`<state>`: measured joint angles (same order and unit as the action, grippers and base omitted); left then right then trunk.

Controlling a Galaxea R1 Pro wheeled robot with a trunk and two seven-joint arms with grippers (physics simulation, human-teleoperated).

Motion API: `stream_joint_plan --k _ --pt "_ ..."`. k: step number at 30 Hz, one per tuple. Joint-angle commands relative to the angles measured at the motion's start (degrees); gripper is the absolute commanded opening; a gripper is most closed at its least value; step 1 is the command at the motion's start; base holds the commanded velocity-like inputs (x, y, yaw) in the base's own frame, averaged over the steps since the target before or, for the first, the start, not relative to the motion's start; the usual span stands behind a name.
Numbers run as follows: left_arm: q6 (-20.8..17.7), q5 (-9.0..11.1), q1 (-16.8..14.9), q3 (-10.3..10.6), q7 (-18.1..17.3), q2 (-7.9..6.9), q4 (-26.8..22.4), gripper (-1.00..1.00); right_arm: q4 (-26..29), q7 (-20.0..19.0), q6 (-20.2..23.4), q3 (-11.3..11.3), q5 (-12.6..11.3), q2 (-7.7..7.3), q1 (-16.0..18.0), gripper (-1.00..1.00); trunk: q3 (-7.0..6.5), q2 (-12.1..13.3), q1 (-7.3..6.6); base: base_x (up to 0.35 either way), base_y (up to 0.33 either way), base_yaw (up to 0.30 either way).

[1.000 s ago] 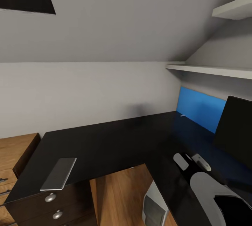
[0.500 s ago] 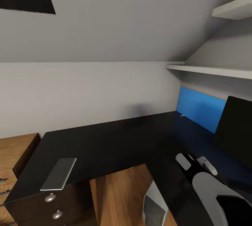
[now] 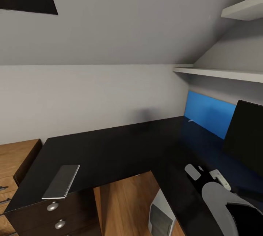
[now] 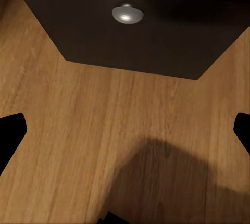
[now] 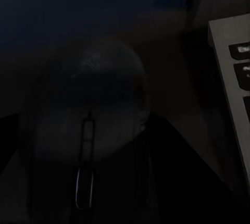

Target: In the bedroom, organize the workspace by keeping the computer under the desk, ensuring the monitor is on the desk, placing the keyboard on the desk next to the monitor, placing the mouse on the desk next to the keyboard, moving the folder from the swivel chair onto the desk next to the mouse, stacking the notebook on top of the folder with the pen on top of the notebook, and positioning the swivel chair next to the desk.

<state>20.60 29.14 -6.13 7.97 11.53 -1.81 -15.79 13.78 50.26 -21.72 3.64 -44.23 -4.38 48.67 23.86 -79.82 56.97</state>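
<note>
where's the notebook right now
In the head view the notebook lies flat near the left front edge of the black desk, just above the drawer knobs, far from the monitor at the right.

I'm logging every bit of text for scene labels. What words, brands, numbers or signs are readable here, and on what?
No text can be read in these pictures.
Keyboard: the right wrist view shows keys with pale marks, too small and dark to read.
Mouse: no brand visible.
Monitor: screen black, no lettering.
Notebook: plain grey cover, nothing printed.
</note>
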Motion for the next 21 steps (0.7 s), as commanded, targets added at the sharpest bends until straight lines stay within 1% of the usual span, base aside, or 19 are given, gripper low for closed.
stream_joint_plan --k 1,18,21 --pt "0.14 0.21 -0.03 0.51 0.45 -0.04 -0.02 1.0 0.05 -0.03 -0.39 0.15 -0.33 0.01 0.02 -1.0 0.06 -0.04 0.0 0.0 0.0 0.0" --pt "0.14 0.21 -0.04 0.38 0.51 -0.05 -0.03 1.0 0.13 -1.71 -0.41 -0.02 -0.17 -0.37 0.02 -1.0 0.06 -0.04 0.0 0.0 0.0 0.0" --pt "0.14 0.21 -0.03 0.41 0.51 -0.04 -0.03 1.0 0.15 -1.73 -0.43 -0.03 -0.16 -0.37 0.05 -1.0 0.6 -1.24 0.66 0.0 0.0 0.0"
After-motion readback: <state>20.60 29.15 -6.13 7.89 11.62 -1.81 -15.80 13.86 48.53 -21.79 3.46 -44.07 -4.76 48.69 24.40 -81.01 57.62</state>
